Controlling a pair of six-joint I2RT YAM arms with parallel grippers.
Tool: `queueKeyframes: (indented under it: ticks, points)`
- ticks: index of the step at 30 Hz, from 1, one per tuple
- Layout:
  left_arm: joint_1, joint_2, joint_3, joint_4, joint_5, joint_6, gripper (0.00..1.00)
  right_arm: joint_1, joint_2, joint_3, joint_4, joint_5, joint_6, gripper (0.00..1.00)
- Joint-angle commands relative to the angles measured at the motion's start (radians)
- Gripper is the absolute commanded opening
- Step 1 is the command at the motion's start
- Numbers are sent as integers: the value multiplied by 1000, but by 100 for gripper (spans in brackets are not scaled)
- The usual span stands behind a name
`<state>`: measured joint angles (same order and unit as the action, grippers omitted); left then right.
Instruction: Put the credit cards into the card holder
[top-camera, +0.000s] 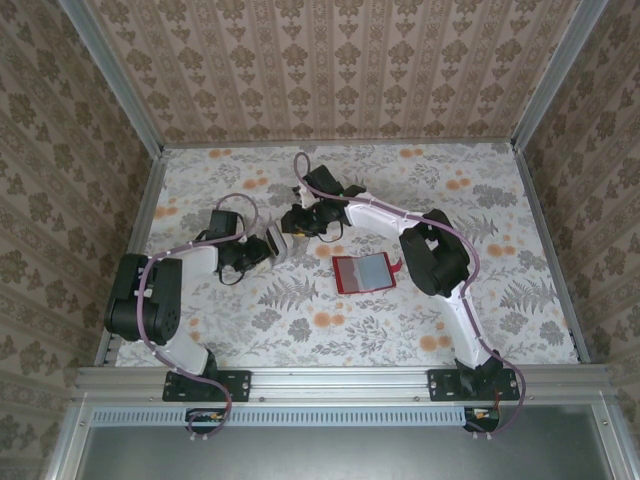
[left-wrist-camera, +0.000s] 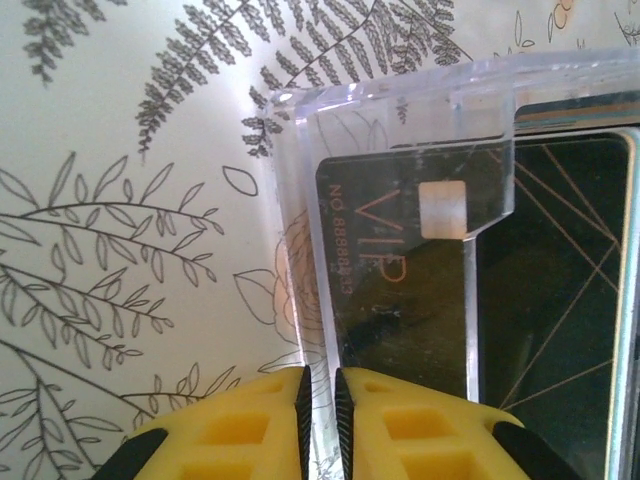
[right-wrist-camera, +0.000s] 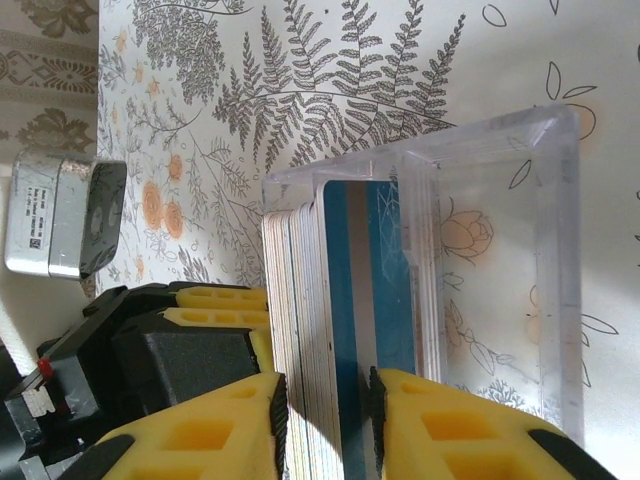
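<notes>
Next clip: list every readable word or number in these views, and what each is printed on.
"VIP": gold, sideways, on the black card inside the clear box.
"NO 8888...": on the same card; the later digits are unsure.
Label on the silver module: too small to read.
Blue card: no text showing.

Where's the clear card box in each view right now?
Top external: clear box mid-table, up-left of the red card holder.
Left wrist: right half, wall pinched in the left gripper.
Right wrist: centre, credit cards standing inside.
Shared landmark: the fern-print table cover.
</notes>
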<state>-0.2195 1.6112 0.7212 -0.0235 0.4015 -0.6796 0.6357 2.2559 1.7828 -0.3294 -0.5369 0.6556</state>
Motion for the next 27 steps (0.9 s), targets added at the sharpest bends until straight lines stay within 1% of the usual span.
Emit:
queueKeyframes:
  ticks: [1, 3, 6, 8, 9, 14, 21, 27]
  points:
    - [-17, 27, 28, -26, -2, 24, 20, 4, -64, -27, 62, -74, 25, 30]
    - [-25, 22, 30, -34, -32, 28, 19, 2, -67, -31, 77, -101, 34, 28]
    - [-40, 25, 45, -53, -70, 38, 19, 1, -71, -38, 81, -109, 32, 26]
    - [-41, 37, 58, -53, -51, 35, 18, -2, -70, -37, 84, -111, 36, 22]
    - [-44, 39, 63, -52, -46, 34, 18, -2, -70, -37, 86, -115, 39, 22]
    - [-58, 39, 69, -50, -53, 38, 18, 0, -91, -50, 87, -119, 40, 19]
    - [-65, 48, 70, -43, -47, 38, 18, -1, -111, -62, 58, -116, 10, 10]
    - [-67, 42, 66, -36, -36, 40, 18, -4, -121, -72, 37, -93, -12, 6]
